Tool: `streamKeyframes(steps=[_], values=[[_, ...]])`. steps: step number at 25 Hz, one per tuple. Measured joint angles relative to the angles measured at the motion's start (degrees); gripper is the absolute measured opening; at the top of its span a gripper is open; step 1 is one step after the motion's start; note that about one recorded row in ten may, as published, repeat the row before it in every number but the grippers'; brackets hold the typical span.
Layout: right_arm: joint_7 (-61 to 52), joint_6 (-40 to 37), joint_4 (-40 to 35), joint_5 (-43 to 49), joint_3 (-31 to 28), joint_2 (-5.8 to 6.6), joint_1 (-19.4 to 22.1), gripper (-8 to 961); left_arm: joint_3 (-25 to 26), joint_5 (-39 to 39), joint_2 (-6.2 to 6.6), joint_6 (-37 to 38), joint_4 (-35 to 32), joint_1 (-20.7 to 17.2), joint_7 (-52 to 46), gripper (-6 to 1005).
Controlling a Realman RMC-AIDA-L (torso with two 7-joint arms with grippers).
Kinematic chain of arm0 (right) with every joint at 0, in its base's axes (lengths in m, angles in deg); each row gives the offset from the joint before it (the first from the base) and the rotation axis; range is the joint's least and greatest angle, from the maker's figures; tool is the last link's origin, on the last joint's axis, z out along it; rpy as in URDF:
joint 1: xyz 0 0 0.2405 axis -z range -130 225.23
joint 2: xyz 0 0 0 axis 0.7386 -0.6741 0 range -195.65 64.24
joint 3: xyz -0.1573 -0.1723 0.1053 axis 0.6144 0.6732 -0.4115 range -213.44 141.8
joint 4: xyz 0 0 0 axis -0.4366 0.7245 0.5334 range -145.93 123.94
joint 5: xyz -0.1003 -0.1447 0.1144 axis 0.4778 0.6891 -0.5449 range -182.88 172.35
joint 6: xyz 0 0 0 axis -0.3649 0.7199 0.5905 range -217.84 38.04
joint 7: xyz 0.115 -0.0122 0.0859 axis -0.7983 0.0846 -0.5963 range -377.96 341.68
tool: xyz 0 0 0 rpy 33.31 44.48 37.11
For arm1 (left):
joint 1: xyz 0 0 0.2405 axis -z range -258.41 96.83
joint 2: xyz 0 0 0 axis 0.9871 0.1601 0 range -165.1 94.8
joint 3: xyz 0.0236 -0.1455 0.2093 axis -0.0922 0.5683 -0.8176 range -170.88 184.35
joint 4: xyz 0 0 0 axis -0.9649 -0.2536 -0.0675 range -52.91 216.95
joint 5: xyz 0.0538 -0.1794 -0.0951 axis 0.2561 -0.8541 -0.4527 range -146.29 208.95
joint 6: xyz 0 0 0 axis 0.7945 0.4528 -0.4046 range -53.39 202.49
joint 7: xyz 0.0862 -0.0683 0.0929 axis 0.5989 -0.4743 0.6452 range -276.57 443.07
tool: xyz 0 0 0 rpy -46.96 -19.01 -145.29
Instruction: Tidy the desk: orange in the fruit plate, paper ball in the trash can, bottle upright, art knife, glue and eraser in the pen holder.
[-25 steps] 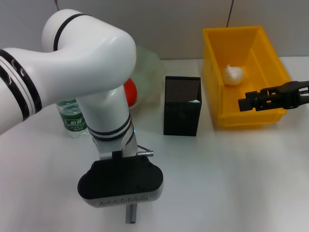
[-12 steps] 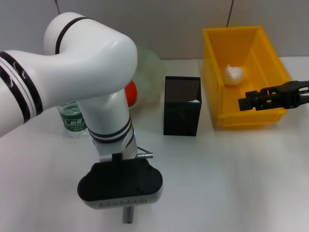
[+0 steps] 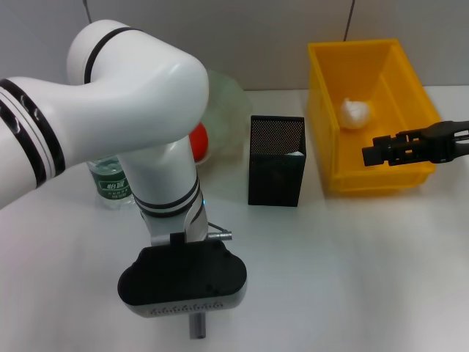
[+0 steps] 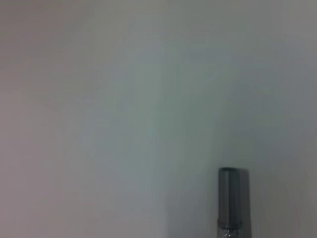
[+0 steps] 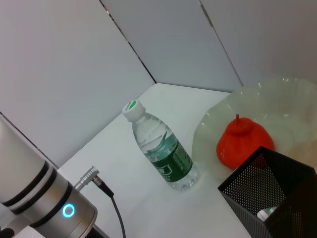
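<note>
Sitting in the wide translucent pale green fruit plate [image 5: 277, 106] with its wavy rim is the glossy red-orange orange [image 5: 243, 145], pointed top up. Just beside the plate the clear plastic water bottle [image 5: 159, 148] with the green label stands upright on the white table [image 3: 352, 264], white-green cap on top. The tall square black mesh pen holder [image 3: 276, 161] stands between the plate and the big bright yellow rectangular trash can [image 3: 399, 176], something pale showing low inside it. The crumpled white paper ball [image 3: 355, 113] lies on the trash can's floor.

Near the front of the table, the left gripper [image 3: 195, 324] hangs low over the surface, its black housing covering it from above; a grey cylindrical piece [image 4: 230, 202] pokes out below, and the left wrist view shows only that and bare table, so I cannot tell whether this gripper is parted or closed. Over at the trash can's front right corner, the black right gripper [image 3: 370, 154] hovers with its fingers close together, grasping nothing.
</note>
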Motion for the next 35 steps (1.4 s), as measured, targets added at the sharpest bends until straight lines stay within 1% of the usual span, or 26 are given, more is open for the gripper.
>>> streamKeyframes(steps=[7, 12, 16, 22, 23, 25, 26, 31, 33, 34, 35], values=[[0.0, 0.0, 0.0, 0.0, -0.1, 0.0, 0.0, 698, -0.4, 0.4, 0.0, -0.6, -0.5, -0.5, -0.2, 174], [0.0, -0.1, -0.1, 0.0, -0.2, 0.16, 0.0, 696, -0.3, 0.6, 0.0, 0.2, -2.3, -0.8, -1.8, 162], [0.0, -0.3, -0.2, 0.0, -0.3, 0.43, 0.1, 697, 1.1, 1.0, 0.03, 2.2, -5.0, -1.2, -4.5, 160], [0.4, -1.0, -0.3, -0.1, -0.3, 1.17, 1.0, 698, 7.3, 1.6, 0.01, 5.1, -7.8, -1.5, -11.2, 156], [0.5, -1.2, -0.5, 0.0, -0.3, 1.53, 1.5, 698, 8.9, 1.5, 0.0, 5.4, -7.9, -1.5, -12.5, 155], [0.5, -1.3, -0.6, 0.0, -0.3, 1.69, 1.8, 698, 11.7, 1.0, -0.01, 6.0, -8.0, -1.6, -14.7, 154], [0.4, -1.6, -0.9, -0.1, -0.3, 1.78, 2.1, 697, 14.4, 0.4, -0.01, 6.7, -8.0, -1.6, -16.3, 154], [0.1, -2.0, -3.3, -0.4, -0.5, 1.55, 3.5, 696, 23.3, -3.0, 0.08, 9.3, -7.5, -1.9, -21.2, 154], [0.1, -1.7, -3.3, -0.4, -0.8, 1.55, 3.5, 696, 25.7, -5.0, 0.24, 9.4, -7.4, -2.5, -23.3, 152], [0.1, -1.6, -3.1, -0.4, -1.0, 1.57, 3.5, 696, 25.7, -5.0, 0.24, 9.4, -7.4, -2.5, -23.3, 151], [0.3, -1.5, -3.1, -0.4, -1.2, 1.54, 3.6, 695, 27.8, -6.6, 0.31, 9.1, -7.4, -3.5, -26.0, 151]])
